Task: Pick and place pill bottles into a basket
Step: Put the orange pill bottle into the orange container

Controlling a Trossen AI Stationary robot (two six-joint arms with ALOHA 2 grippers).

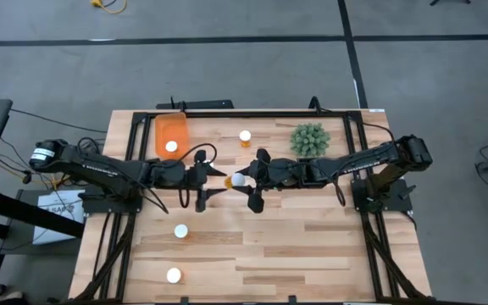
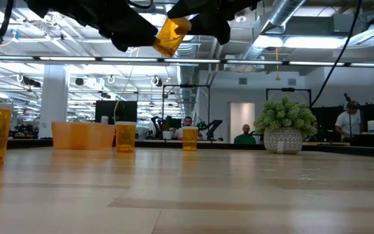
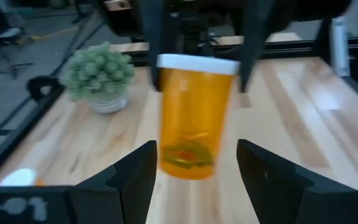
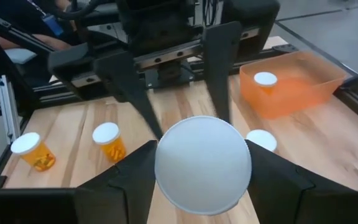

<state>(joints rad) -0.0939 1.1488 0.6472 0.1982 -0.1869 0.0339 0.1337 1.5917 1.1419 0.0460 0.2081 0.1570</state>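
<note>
From overhead, much of the held pill bottle (image 1: pixel 235 180) was hidden between the two hands; I saw only its white cap and a sliver of orange. My right hand (image 1: pixel 246 180) gripped it by the cap end, lifted well above the middle of the table (image 1: pixel 312 246). From table height the bottle (image 2: pixel 171 36) hung tilted near the upper edge, and both arms were cut off there. My left hand (image 1: pixel 213 180) faced it just beside, fingers (image 3: pixel 132 177) spread wide on either side of the bottle's lower end. I could not tell whether they touched it.

The basket (image 1: pixel 171 134) sat at the far left part of the table, close to the back rail, with one bottle (image 1: pixel 171 146) inside. Another bottle (image 1: pixel 245 137) stood near the far edge, between the basket and the green plant (image 1: pixel 309 140). One more (image 1: pixel 201 157) stood just behind my left arm, partly covered by a cable. Two others (image 1: pixel 180 231) (image 1: pixel 174 275) stood in the near left part, well apart from both hands.

The near right half of the table was bare wood. Black frame rails ran along the back and both sides. People showed faintly in the room beyond the table.
</note>
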